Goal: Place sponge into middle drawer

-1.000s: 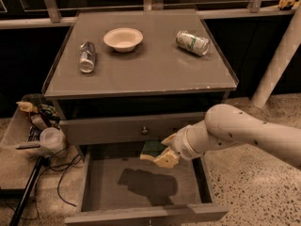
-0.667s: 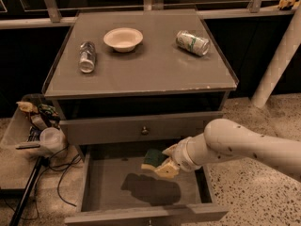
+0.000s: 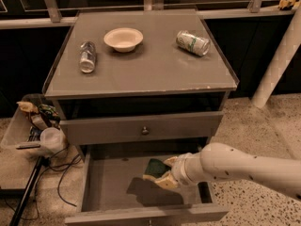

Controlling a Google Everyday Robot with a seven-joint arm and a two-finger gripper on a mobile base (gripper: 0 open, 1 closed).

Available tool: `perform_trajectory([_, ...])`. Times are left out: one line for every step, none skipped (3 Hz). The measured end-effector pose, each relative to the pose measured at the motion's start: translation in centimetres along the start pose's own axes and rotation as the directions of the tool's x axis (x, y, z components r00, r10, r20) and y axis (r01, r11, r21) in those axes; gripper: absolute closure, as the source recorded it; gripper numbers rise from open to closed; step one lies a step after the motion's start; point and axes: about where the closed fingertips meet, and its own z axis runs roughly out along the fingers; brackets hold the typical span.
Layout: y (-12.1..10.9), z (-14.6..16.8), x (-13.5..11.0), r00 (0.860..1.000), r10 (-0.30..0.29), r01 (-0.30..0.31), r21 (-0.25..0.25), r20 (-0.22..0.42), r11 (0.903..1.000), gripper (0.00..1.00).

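The two-finger gripper (image 3: 165,174) is clamping the rectangular yellow foam sponge (image 3: 154,166), green scrub layer uppermost, just above the bare floor of the wide shallow grey middle drawer (image 3: 113,186). A good release means lowering closer and letting go away from the side walls.

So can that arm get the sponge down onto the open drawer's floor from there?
Probably yes. The gripper holds the sponge over the middle drawer, which is pulled out, and nothing lies between it and the bare floor.
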Motion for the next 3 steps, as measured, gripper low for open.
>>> perform_trajectory([-1.6, 1.8, 1.7, 1.000, -0.011, 0.009, 0.069, 0.026, 0.9976, 1.00])
perform_trajectory([-4.7, 3.9, 2.9, 0.998, 0.007, -0.014, 0.142, 0.055, 0.9898, 1.00])
perform_trajectory([-4.7, 3.9, 2.9, 0.998, 0.007, -0.014, 0.142, 0.055, 0.9898, 1.00])
